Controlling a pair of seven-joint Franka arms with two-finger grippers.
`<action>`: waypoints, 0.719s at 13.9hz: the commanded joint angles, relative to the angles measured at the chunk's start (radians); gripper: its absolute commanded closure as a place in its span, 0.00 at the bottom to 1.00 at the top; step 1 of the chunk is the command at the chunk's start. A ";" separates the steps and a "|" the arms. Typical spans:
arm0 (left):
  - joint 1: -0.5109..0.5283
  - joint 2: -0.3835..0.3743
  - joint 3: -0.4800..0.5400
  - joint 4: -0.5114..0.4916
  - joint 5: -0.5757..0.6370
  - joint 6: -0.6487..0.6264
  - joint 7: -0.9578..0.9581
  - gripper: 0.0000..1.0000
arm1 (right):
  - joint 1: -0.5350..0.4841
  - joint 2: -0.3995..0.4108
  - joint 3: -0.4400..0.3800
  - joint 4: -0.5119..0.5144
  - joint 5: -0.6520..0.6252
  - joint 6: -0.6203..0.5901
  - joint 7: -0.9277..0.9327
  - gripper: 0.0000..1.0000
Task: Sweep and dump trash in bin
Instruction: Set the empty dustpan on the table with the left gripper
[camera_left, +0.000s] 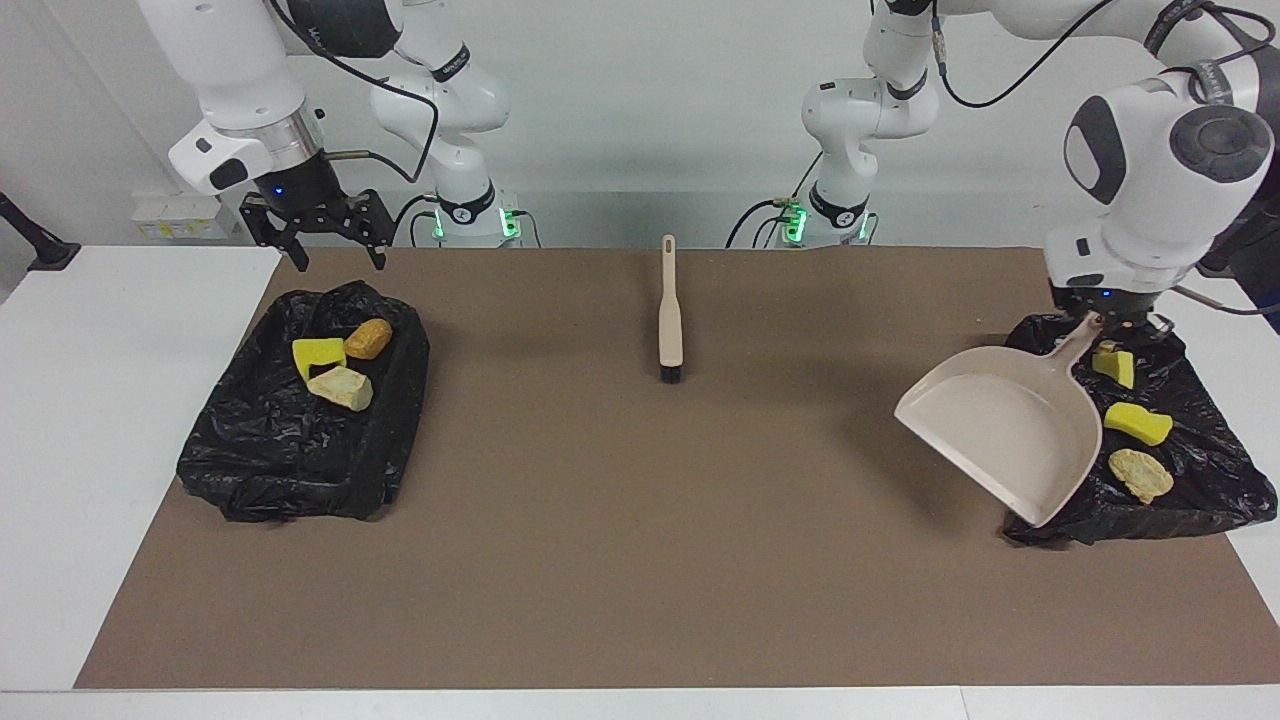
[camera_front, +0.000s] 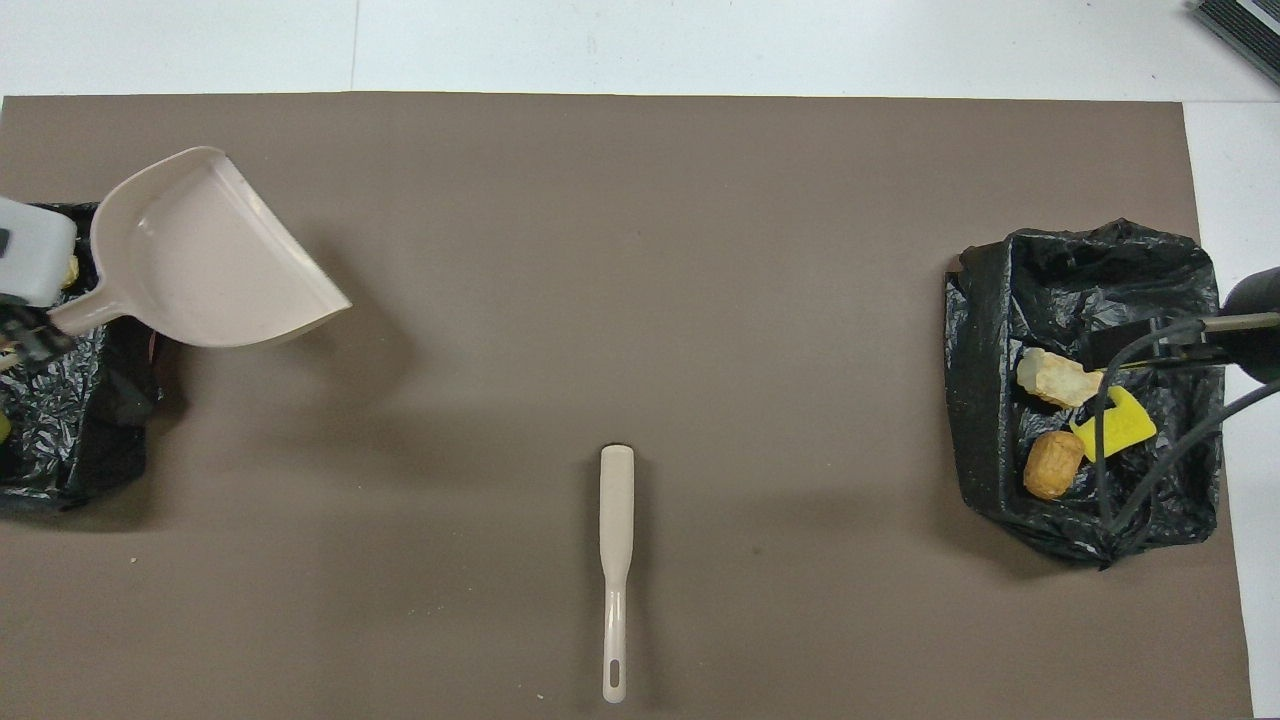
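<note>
My left gripper (camera_left: 1100, 316) is shut on the handle of the beige dustpan (camera_left: 1000, 435), over the black-lined bin (camera_left: 1200, 500) at the left arm's end. The pan (camera_front: 200, 265) hangs tilted and empty above the mat, beside that bin. Yellow (camera_left: 1137, 423) and beige (camera_left: 1140, 475) trash pieces lie in that bin. My right gripper (camera_left: 312, 250) is open in the air over the other bin (camera_left: 290, 470), which holds yellow (camera_left: 318, 352), brown (camera_left: 368, 338) and beige (camera_left: 340, 387) trash.
A beige brush (camera_left: 669, 315) lies on the brown mat (camera_left: 640, 550) midway between the bins, near the robots, bristles pointing away from them. In the overhead view the brush (camera_front: 616, 560) lies alone; white table (camera_left: 100, 450) borders the mat.
</note>
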 joint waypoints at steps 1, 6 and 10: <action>0.000 -0.003 -0.080 -0.038 -0.118 0.022 -0.273 1.00 | -0.011 0.015 0.002 0.022 0.024 -0.011 -0.016 0.00; 0.002 0.164 -0.351 0.031 -0.138 0.158 -0.951 1.00 | -0.011 0.006 0.001 0.004 0.024 -0.001 -0.021 0.00; -0.044 0.343 -0.471 0.184 -0.125 0.233 -1.327 1.00 | -0.011 0.006 0.001 0.004 0.024 -0.001 -0.024 0.00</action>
